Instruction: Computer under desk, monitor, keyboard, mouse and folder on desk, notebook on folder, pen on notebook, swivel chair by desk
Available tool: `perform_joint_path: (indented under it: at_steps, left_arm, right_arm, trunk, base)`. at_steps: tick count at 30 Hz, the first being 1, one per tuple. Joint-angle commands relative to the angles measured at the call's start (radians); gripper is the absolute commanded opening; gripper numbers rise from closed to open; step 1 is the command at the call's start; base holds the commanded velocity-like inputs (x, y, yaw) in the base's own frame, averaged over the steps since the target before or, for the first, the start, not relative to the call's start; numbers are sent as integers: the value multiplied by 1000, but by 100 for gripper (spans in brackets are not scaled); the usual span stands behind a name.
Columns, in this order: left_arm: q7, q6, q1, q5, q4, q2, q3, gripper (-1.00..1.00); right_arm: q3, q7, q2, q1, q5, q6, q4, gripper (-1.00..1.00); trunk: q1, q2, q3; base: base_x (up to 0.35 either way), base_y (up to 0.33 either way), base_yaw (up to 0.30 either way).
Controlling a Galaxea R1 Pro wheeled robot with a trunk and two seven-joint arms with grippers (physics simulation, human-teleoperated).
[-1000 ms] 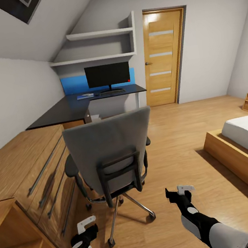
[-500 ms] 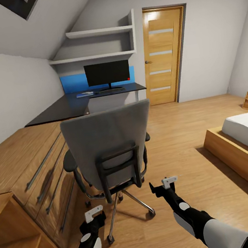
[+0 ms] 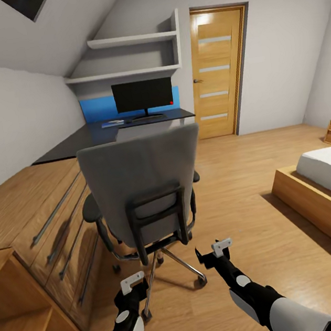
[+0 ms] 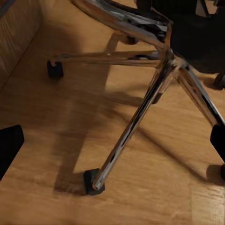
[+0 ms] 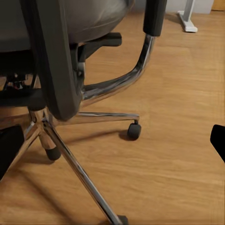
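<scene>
The swivel chair (image 3: 141, 179) stands with its grey back toward me, between me and the desk (image 3: 77, 144). On the far end of the desk stands the monitor (image 3: 143, 95), with a dark slim keyboard (image 3: 147, 118) at its foot and a flat blue item (image 3: 112, 123) to its left. My left gripper (image 3: 135, 286) is open low behind the chair's chrome base (image 4: 136, 117). My right gripper (image 3: 211, 251) is open to the right of the base, level with the seat's underside (image 5: 56, 61). Neither holds anything.
A long wooden dresser (image 3: 30, 217) runs along the left, close to the chair. A bed (image 3: 326, 178) on a wood frame fills the right. The wooden door (image 3: 220, 72) and wall shelves (image 3: 131, 40) are at the back. Open floor lies between chair and bed.
The view has closed in on the chair. Both arms have reached forward toward its base, and the right gripper has shifted left. The chair itself has not visibly moved.
</scene>
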Motion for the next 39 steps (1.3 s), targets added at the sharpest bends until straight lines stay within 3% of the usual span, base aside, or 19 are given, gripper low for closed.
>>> perform_joint_path:
  at_steps: [1, 8, 12, 16, 20, 22, 24, 25, 28, 39]
  left_arm:
    - [7, -5, -1, 11, 1, 1, -10, 100]
    - [8, -6, -1, 12, 0, 0, -50, 100]
    - [7, -7, -1, 13, -3, 0, -53, 100]
    - [7, -7, -1, 14, -23, 1, -53, 100]
    - [7, -1, -1, 13, -104, 1, -54, 100]
    - [72, 105, -1, 17, -179, 1, -55, 100]
    - [104, 158, -1, 19, -215, 1, -54, 100]
    - [138, 218, -1, 21, -257, 1, -52, 100]
    - [158, 243, -1, 20, -279, 1, -52, 100]
    - [167, 237, -1, 20, -284, 6, -50, 100]
  right_arm:
    - [8, -4, 0, -1, -8, -4, 1, 100]
    - [10, -3, 1, 4, -8, -4, 0, 100]
    - [10, -2, 1, 5, -8, -4, 1, 100]
    - [18, -3, 4, 6, -2, -4, -3, 100]
    - [23, -6, 54, 6, 21, 7, -11, 100]
    - [21, -10, 77, 2, 31, 69, -25, 100]
    - [18, -11, 82, 0, 34, 95, -42, 100]
    - [14, -12, 86, -1, 36, 122, -74, 100]
    - [11, -12, 86, -2, 38, 135, -90, 100]
    - [14, -13, 71, -2, 37, 134, -93, 100]
  trunk:
    - [4, -8, -4]
    - [31, -57, -26]
    - [46, -85, -39]
    - [46, -85, -39]
    - [46, -85, -39]
    - [46, -85, -39]
    - [46, -85, -39]
    - [46, -85, -39]
    - [46, -85, -39]
    - [46, -85, -39]
  base:
    - [0, 0, 0]
    - [0, 0, 0]
    - [0, 0, 0]
    - [0, 0, 0]
    - [0, 0, 0]
    - [0, 0, 0]
    - [0, 0, 0]
    - [0, 0, 0]
    - [0, 0, 0]
    - [0, 0, 0]
